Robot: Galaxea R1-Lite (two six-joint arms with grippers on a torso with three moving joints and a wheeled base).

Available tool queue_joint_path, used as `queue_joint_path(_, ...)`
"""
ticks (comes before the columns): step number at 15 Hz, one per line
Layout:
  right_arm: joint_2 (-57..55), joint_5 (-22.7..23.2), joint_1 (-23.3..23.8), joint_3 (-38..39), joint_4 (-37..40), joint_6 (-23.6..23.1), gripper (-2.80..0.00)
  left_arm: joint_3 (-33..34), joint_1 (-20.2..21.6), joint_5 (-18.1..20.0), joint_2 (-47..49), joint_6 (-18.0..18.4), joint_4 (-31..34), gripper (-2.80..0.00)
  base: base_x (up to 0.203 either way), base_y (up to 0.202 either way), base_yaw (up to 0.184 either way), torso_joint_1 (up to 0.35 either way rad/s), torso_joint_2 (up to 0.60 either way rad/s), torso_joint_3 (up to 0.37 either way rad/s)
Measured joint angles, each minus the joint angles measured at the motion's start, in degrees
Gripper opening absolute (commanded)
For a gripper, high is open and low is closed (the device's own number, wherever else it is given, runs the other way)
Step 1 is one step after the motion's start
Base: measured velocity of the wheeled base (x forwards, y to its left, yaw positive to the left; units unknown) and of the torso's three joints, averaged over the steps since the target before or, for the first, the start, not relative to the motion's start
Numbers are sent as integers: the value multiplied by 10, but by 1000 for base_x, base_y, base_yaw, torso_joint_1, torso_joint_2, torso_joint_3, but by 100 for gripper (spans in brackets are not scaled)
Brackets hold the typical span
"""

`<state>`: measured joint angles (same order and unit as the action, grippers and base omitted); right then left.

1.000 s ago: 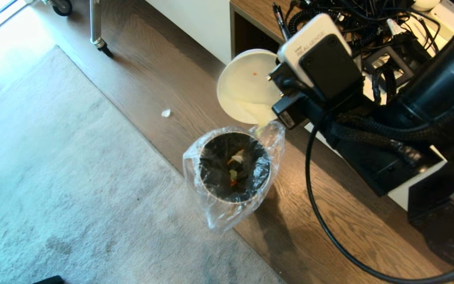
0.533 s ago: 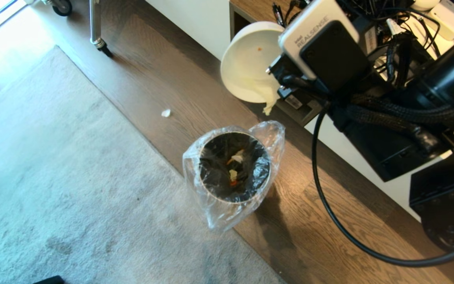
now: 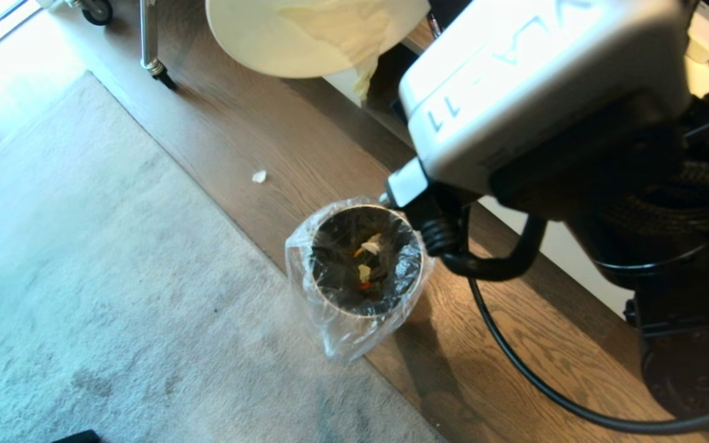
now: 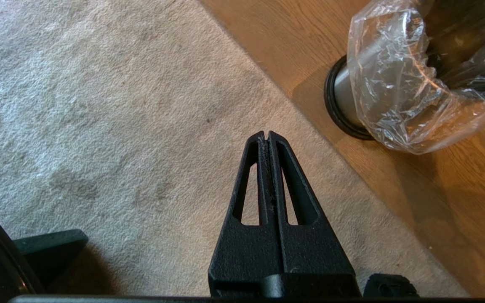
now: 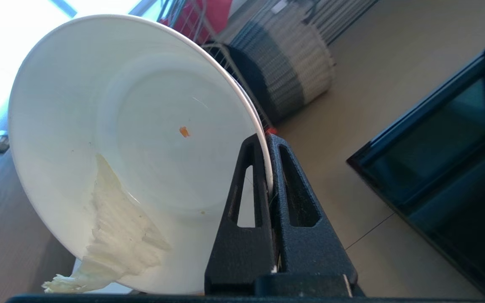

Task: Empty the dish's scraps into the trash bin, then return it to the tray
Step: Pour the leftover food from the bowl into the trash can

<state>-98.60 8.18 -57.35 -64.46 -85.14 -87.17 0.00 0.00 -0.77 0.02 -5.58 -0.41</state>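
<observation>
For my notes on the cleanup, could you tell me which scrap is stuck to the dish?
The pale tissue clinging at the dish rim; the white bit lies on the floor.

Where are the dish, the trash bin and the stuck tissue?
dish [image 5: 141,126]: right wrist view, inner base.
trash bin [image 3: 330,301]: head view, near rim.
tissue [image 5: 120,235]: right wrist view, clinging to the dish's lower wall.

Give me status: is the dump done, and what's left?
Mostly done: scraps lie in the trash bin. In hand: right gripper, shut on the rim of the dish, holds it tilted, with wet tissue and an orange speck stuck inside. Left: return it to the tray, not in view. Left gripper idle, shut.
</observation>
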Motion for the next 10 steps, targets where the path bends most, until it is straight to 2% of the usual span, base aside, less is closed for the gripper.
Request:
queue_joint_path(6, 12, 17, -27, -15, -11, 2, -280, 0, 0, 0, 0, 0, 0, -280, 0, 0, 0, 0, 0, 0)
queue_joint_path(10, 25, 10, -38, 64, -20, 5, -280, 0, 0, 0, 0, 0, 0, -280, 0, 0, 0, 0, 0, 0)
